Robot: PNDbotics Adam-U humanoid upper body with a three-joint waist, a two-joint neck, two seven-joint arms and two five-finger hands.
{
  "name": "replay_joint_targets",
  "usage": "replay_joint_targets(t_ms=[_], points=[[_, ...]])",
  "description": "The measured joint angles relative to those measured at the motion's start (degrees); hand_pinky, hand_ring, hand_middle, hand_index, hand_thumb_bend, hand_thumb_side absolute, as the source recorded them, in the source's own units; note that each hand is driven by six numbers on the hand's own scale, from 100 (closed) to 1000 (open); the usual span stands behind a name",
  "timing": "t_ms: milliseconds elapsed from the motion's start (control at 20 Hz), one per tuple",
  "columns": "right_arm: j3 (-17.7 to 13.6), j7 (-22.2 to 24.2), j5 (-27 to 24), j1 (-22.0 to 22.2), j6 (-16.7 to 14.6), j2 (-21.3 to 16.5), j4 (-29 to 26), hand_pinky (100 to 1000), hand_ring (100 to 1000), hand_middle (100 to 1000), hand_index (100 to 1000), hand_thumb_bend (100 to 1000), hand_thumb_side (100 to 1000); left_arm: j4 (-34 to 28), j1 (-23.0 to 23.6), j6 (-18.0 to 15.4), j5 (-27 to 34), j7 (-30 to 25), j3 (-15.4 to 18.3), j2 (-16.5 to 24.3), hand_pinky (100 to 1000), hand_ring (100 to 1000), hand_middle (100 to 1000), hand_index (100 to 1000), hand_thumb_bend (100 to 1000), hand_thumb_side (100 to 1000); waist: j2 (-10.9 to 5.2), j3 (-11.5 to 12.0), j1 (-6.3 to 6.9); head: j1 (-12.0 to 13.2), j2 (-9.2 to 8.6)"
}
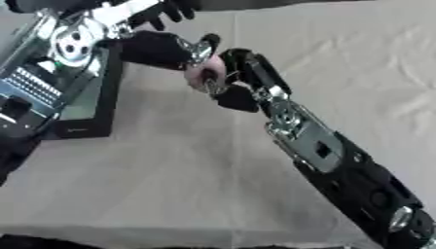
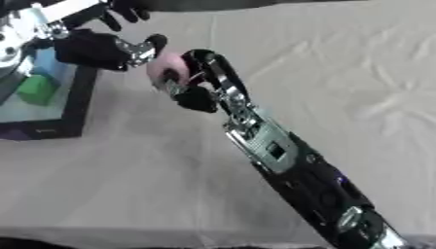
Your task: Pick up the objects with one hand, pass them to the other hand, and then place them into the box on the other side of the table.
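Two robot hands were visible: left robot hand (image 2: 98, 48) and right robot hand (image 2: 204, 80). One pink object (image 2: 163, 65) sat between them. One box (image 2: 51, 97) lay beside the left robot hand, containing one green item (image 2: 36, 90).

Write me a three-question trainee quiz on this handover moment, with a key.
1. True or false: the pink object lies on the table cloth.
2. Which hand has its fingers curled round the pink object? A) left hand B) right hand C) neither
3. Fill in: the box sits on the view's ____ side.

Key: 1. False: it is held above the cloth, between the two hands. 2. B, though the left hand's fingers reach right up to it and contact cannot be told. 3. Left.
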Motion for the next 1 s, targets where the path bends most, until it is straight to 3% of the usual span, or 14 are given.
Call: replay_joint_targets(t_ms=[250,450,800,1000], points=[[0.2,-0.1,0.6,0.0,-0.8,0.1,0.2,615,592,496,527,100,100,2.0,-0.2,0.8,-5.6,-4.9,-0.9,-0.8,851,859,772,874,373,462,0.0,0.0,-0.01,0.2,0.02],[0.4,0.0,1.4,0.0,-1.5,0.2,0.2,617,593,497,528,100,100,3.2,-0.3,0.3,-8.2,-7.3,-0.9,-0.8,857,862,772,870,417,391,0.0,0.0,-0.1,0.4,0.34],[0.7,-0.5,3.1,0.1,-3.4,0.2,0.2,614,593,497,524,100,100,4.6,-0.9,-1.3,-12.0,-8.9,-1.4,-1.6,871,871,785,890,398,232,0.0,0.0,-0.08,0.6,0.43],[1.1,-0.8,4.0,0.2,-5.2,0.3,0.7,612,594,496,522,100,100,6.2,-1.2,-1.9,-14.2,-9.5,-2.0,-2.6,872,873,788,897,392,221,0.0,0.0,-0.02,0.8,0.43]])
